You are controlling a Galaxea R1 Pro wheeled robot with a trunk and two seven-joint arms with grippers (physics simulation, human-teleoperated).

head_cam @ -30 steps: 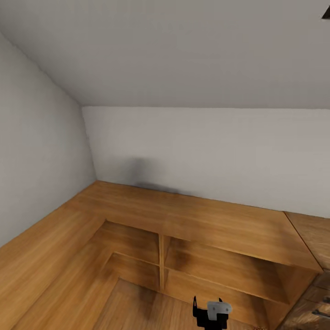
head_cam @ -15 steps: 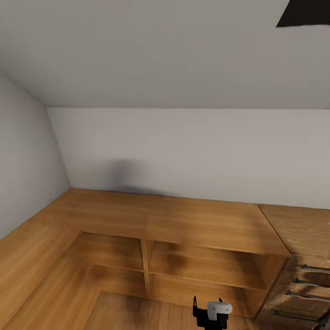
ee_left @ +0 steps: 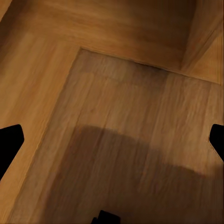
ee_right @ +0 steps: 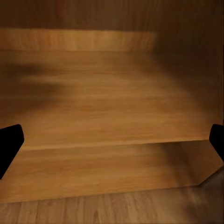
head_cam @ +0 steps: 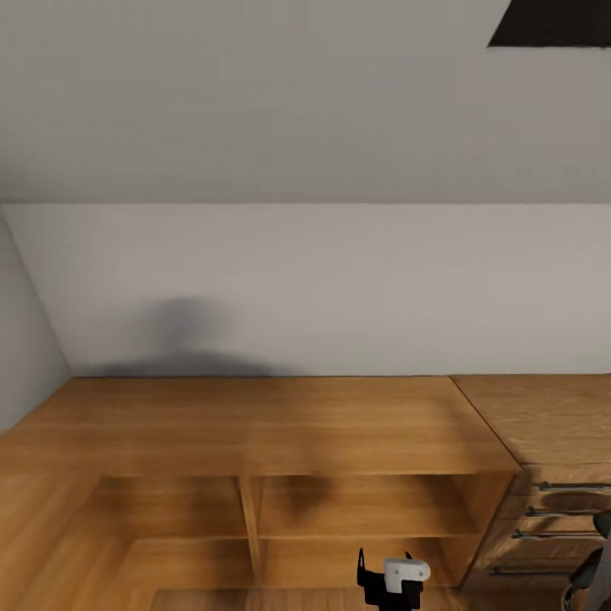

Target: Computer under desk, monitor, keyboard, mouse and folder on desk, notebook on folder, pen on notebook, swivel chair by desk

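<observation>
In the left wrist view my left gripper (ee_left: 112, 142) is open, its black fingertips (ee_left: 9, 144) far apart at the frame's edges, with bare wooden floor (ee_left: 121, 140) between them. My right gripper (ee_right: 112, 140) is open too in the right wrist view, its fingertips (ee_right: 9, 142) spread wide in front of an empty wooden shelf board (ee_right: 107, 102). Nothing sits between either pair of fingers.
A low wooden shelf unit (head_cam: 271, 424) with open compartments stands against the white wall (head_cam: 305, 288), straight ahead. A drawer cabinet with dark handles (head_cam: 568, 509) adjoins it on the right. A dark rectangle (head_cam: 552, 21) sits in the ceiling. A black and white robot part (head_cam: 395, 581) shows at the bottom.
The whole head view has swung to the right, so the camera has turned. The shelf unit now faces me squarely and more of the drawer cabinet has come into view.
</observation>
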